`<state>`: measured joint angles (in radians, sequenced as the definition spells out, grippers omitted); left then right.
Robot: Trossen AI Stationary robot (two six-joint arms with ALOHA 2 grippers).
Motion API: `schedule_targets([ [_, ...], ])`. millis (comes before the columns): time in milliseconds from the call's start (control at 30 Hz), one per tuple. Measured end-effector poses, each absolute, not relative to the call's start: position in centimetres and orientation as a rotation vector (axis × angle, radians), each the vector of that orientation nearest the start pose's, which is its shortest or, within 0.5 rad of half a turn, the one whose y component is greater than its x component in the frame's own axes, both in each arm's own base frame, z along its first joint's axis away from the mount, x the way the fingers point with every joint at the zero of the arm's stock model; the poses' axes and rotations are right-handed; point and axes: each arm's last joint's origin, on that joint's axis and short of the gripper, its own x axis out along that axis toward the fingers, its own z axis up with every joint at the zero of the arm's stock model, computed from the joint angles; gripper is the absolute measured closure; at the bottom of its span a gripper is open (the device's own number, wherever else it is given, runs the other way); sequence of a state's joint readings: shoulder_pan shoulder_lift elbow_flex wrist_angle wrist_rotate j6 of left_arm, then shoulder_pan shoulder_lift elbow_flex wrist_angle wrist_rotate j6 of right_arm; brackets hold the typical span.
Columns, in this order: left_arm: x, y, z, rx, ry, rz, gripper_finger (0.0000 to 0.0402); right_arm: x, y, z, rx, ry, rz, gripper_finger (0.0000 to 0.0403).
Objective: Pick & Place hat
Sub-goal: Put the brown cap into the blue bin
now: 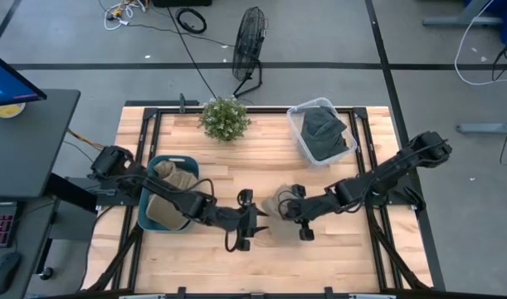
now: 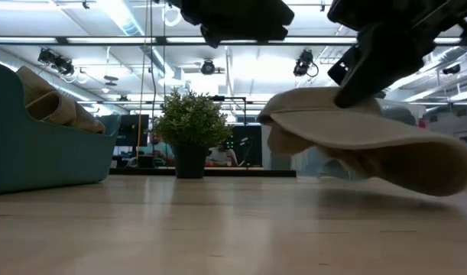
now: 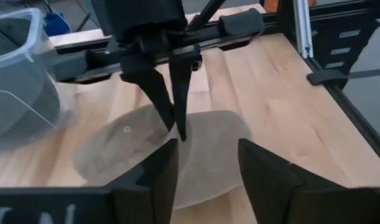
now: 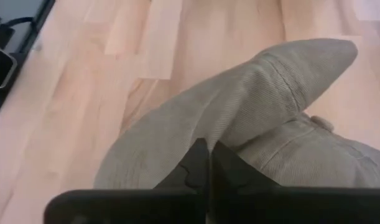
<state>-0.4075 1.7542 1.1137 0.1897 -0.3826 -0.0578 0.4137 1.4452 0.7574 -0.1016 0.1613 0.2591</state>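
The right gripper (image 1: 280, 208) pinches the tan hat (image 2: 371, 141) closed-fingered to lift it off the table (image 1: 319, 257), while the left gripper (image 1: 251, 220) waits alongside, fingers spread and empty.

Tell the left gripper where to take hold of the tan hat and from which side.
Grip the flat brim of the tan hat, coming in level from the left gripper's own side with its open fingers around the edge. The brim is thin and raised off the table, while the right gripper already pinches the crown's fabric.
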Motion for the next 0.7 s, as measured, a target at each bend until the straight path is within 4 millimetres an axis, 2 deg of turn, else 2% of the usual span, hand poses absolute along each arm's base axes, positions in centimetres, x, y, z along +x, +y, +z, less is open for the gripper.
schedule_targets([
  [167,36.4,-12.9,22.3,0.165,0.422,-0.002,0.0190,26.4,10.5,18.9,-0.035,0.756,0.168,0.0400],
  [300,36.8,-11.7,22.3,0.149,0.430,-0.036,0.0169,27.0,10.5,19.6,-0.092,0.663,0.216,0.0401],
  [533,37.0,-10.9,22.1,0.137,0.452,-0.061,0.0172,27.7,10.6,20.6,-0.197,0.524,0.265,0.0402],
  [700,36.7,-10.8,21.5,0.061,0.531,-0.061,0.0193,27.8,10.5,20.8,-0.251,0.499,0.212,0.0402],
])
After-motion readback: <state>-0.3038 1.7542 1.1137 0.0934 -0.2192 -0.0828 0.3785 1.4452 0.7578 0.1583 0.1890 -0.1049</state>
